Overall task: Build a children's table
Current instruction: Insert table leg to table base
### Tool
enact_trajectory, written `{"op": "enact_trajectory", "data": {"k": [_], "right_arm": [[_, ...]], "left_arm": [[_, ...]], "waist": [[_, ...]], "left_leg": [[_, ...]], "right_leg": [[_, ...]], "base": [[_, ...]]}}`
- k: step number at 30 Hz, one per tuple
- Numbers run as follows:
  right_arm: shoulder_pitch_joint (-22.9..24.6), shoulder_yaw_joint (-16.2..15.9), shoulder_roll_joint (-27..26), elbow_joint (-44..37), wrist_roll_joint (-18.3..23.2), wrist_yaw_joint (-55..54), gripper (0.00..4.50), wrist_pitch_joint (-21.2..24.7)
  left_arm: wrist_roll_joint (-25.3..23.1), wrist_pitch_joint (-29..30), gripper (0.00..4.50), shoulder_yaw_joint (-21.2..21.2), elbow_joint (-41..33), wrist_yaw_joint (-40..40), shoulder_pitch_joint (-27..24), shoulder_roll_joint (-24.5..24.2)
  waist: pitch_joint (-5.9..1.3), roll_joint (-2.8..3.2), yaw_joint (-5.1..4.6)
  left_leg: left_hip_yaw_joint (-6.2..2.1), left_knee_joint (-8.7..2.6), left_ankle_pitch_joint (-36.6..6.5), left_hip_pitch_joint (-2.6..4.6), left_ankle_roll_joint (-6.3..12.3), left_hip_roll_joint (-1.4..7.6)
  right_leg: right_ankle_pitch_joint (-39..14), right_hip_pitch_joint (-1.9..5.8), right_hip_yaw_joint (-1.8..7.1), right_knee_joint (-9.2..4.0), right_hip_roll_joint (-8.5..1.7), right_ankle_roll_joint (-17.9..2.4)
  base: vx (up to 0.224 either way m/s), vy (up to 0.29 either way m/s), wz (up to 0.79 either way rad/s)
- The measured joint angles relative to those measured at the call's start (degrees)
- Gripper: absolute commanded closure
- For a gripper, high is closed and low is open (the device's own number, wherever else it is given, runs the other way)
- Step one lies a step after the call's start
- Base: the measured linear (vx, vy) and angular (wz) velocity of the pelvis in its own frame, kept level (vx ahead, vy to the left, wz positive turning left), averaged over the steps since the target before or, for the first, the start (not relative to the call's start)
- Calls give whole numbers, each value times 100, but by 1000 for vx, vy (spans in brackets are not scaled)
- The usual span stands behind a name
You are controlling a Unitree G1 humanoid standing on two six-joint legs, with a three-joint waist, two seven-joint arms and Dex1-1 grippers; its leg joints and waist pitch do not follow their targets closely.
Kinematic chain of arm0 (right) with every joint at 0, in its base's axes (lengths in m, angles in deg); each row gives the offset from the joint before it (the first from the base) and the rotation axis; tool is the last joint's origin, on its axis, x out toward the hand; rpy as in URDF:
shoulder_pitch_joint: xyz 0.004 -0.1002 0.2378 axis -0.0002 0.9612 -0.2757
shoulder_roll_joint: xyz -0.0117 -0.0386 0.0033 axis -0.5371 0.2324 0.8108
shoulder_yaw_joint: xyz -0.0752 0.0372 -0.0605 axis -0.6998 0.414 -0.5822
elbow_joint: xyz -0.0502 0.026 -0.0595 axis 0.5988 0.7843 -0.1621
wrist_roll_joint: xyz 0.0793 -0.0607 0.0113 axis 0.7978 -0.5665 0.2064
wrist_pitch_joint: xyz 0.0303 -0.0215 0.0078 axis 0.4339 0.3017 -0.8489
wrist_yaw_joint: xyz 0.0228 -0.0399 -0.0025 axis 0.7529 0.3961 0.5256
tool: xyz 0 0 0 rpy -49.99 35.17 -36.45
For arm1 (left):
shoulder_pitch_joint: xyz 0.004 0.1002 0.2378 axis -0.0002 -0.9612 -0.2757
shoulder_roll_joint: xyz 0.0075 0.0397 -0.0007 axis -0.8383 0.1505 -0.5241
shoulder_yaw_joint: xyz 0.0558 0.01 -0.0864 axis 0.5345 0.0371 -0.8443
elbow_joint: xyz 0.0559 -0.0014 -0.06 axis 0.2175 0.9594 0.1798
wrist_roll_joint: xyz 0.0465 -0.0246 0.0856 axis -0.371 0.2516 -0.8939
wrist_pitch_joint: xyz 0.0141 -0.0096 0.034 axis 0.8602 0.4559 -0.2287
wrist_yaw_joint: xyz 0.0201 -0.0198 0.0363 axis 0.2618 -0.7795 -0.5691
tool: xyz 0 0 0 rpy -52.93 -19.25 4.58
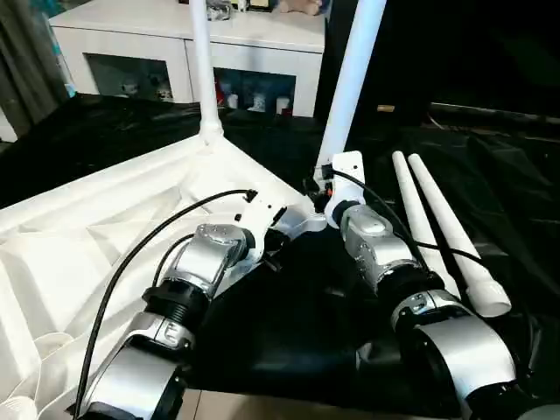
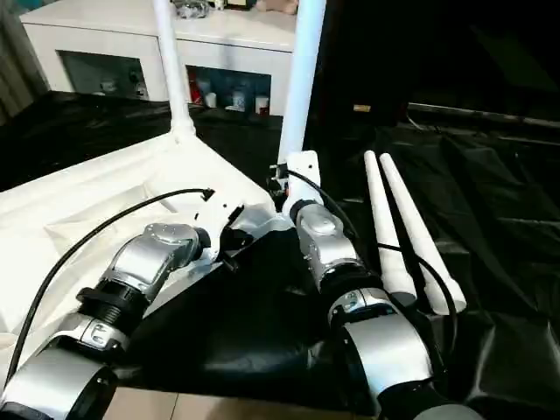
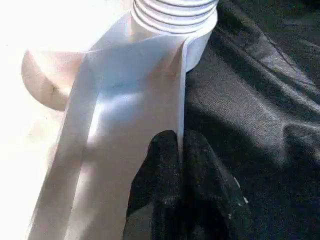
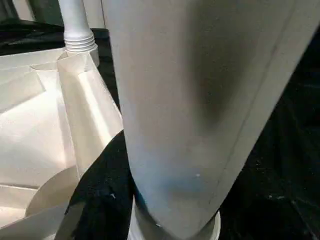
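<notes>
Our left end effector (image 3: 181, 150) is clenched on the rim of the tabletop (image 1: 96, 219), upturned on the counter (image 1: 490, 175); our right end effector (image 1: 331, 185) grasps a standing leg (image 1: 354, 74). We judge it light, stiff, slippery plastic: grip low.

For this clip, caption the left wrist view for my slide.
Left gripper pinches the upturned tabletop's thin side wall just below a threaded leg socket.

Both upright legs (image 1: 354, 79) (image 1: 201, 61) run past the top edge. The tabletop (image 1: 79, 236) is cut off at left. The right gripper (image 1: 325, 188) is hidden behind its wrist housing.
</notes>
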Motion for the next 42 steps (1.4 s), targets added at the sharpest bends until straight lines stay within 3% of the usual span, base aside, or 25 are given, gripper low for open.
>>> {"op": "enact_trajectory", "data": {"k": [6,7,10,11,15,16,18,21,34,42], "right_arm": [[-97,163,4,163,17,284,263,-144],[-95,195,8,164,35,345,228,-149],[-101,306,12,171,104,602,228,-150],[-105,343,18,178,124,681,187,-150],[-102,371,-9,396,171,959,178,-118],[-107,402,-5,405,190,988,148,-115],[-111,428,-5,408,217,1097,137,-116],[-111,463,-7,411,228,1206,137,-128],[-111,656,19,457,289,1313,229,-202],[-110,681,189,486,280,1726,248,-166]], "left_arm": [[29,0,450,3,-50,57,-18,-71],[33,0,450,3,-58,60,-22,-82],[36,-24,450,3,-66,63,-25,-140],[40,-43,450,3,-66,76,-26,-170],[25,-115,450,3,-83,56,-26,-234],[29,-118,450,3,-93,65,-26,-248],[28,-132,450,3,-98,61,-26,-261],[28,-150,450,3,-111,63,-25,-278],[29,-180,450,6,-124,128,-25,-322],[-11,-416,450,198,-142,365,-49,-487]], "waist": [[0,0,-2],[0,0,-4],[0,0,-17],[1,1,-20],[7,8,-27],[7,8,-22],[7,8,-12],[7,8,11],[8,10,26],[10,10,46]], "left_leg": [[8,-11,0,2,-1,3],[9,-12,0,2,-1,3],[9,-16,0,2,-1,5],[9,-18,0,1,-1,6],[12,-25,-1,-9,-2,6],[13,-30,-1,-10,-2,6],[14,-38,-6,-6,-9,6],[15,-50,-10,-5,-15,6],[19,-62,-11,-3,-17,11],[19,-61,-11,-9,-17,12]], "right_leg": [[7,-11,0,1,1,-9],[8,-13,0,1,2,-10],[14,-19,0,2,5,-12],[15,-22,-1,2,5,-14],[29,-37,-2,2,5,-27],[35,-38,-2,2,5,-36],[50,-38,-2,3,5,-60],[51,-39,-4,4,6,-62],[51,-46,-5,7,9,-63],[52,-49,-5,9,10,-63]], "base": [[0,0,0],[0,0,0],[0,0,0],[0,0,0],[0,0,0],[0,0,0],[0,0,0],[0,0,0],[0,0,0],[0,0,0]]}}
